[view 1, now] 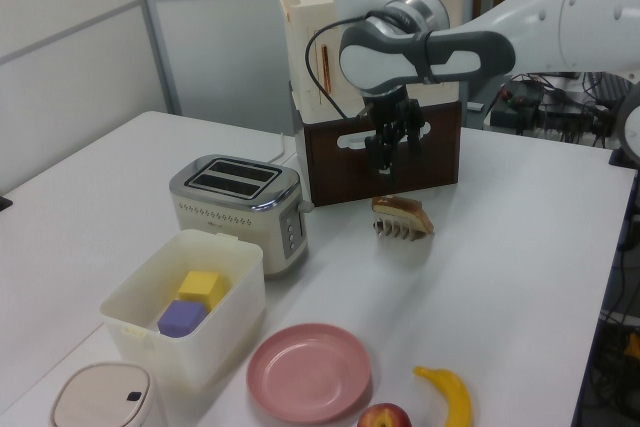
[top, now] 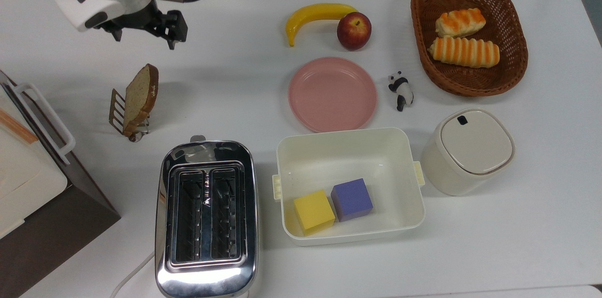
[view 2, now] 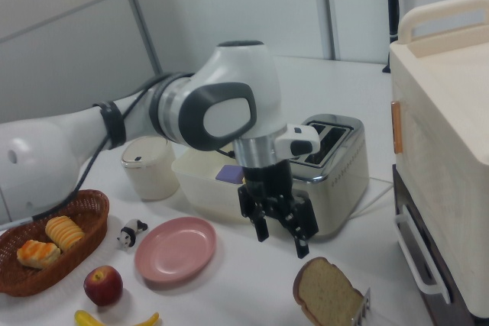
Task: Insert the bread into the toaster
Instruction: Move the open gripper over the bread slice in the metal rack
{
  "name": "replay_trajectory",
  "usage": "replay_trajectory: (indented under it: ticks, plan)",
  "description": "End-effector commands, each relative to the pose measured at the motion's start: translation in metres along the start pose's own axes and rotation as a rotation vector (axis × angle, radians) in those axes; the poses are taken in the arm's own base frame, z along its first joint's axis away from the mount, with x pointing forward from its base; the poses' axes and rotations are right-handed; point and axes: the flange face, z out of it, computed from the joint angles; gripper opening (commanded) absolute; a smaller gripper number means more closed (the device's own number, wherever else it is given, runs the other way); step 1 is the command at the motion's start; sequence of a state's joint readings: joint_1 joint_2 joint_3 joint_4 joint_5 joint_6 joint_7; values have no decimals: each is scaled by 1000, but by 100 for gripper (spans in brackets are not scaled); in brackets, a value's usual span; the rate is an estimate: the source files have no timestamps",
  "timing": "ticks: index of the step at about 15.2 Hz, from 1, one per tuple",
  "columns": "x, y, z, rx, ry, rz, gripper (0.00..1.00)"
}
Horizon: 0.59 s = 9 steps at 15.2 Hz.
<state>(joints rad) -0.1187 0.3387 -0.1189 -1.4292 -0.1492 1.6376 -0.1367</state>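
The top view looks straight down on the surface [top: 235, 77]. The left view and right view stand low at opposite ends, facing inward; all three share the toaster [top: 207, 218] [view 1: 238, 209] [view 2: 330, 169].

Toaster [top: 206, 218] cord cut off, btm edge

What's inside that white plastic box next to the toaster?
In the white box sit a yellow cube and a purple cube, side by side on its floor. From the top view, neither cube is covered.
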Motion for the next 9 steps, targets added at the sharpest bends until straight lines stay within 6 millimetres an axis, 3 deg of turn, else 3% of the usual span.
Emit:
replay_trajectory:
  ticks: [1,3,9]
  plan:
    - [15,-1,22,-27,25,-20,100]
    - [20,6,31,-28,28,-17,100]
    - [33,-1,52,-33,28,-27,97]
